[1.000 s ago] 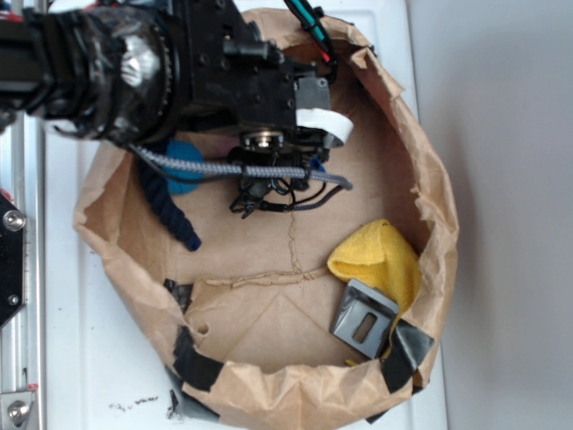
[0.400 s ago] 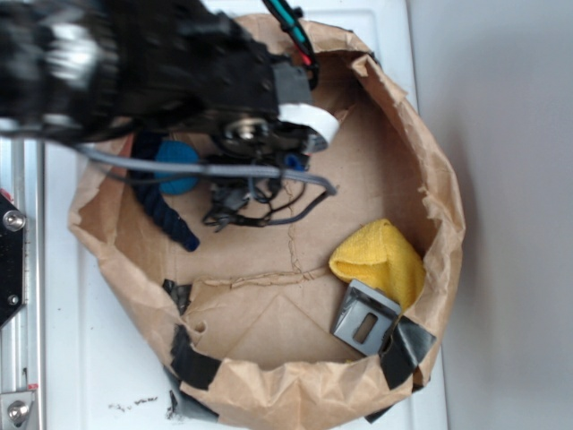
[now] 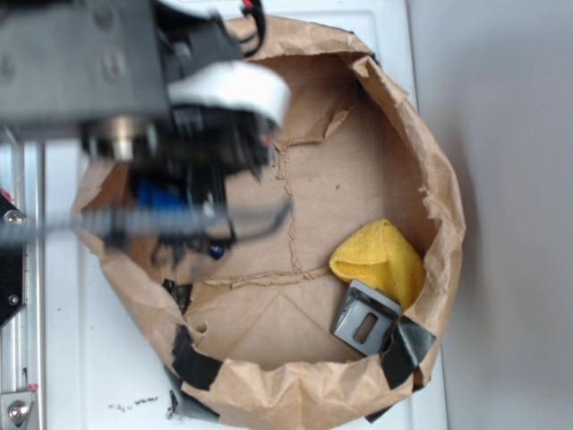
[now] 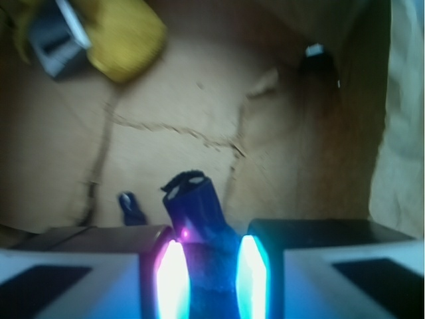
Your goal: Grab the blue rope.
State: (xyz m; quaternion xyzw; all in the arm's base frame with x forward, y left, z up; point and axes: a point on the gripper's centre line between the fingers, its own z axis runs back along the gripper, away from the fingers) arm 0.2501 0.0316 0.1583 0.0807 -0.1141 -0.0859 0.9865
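Navy blue rope pinched between my gripper pads — grasp made; only lifting clear of the paper bag remains.

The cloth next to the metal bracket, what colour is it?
Yellow. The cloth shows best in the exterior view, beside the grey metal bracket.

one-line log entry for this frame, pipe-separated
phase: grasp | gripper: shut on blue rope | rope end sticks out past the fingertips | site: inside paper bag | yellow cloth: untouched, apart
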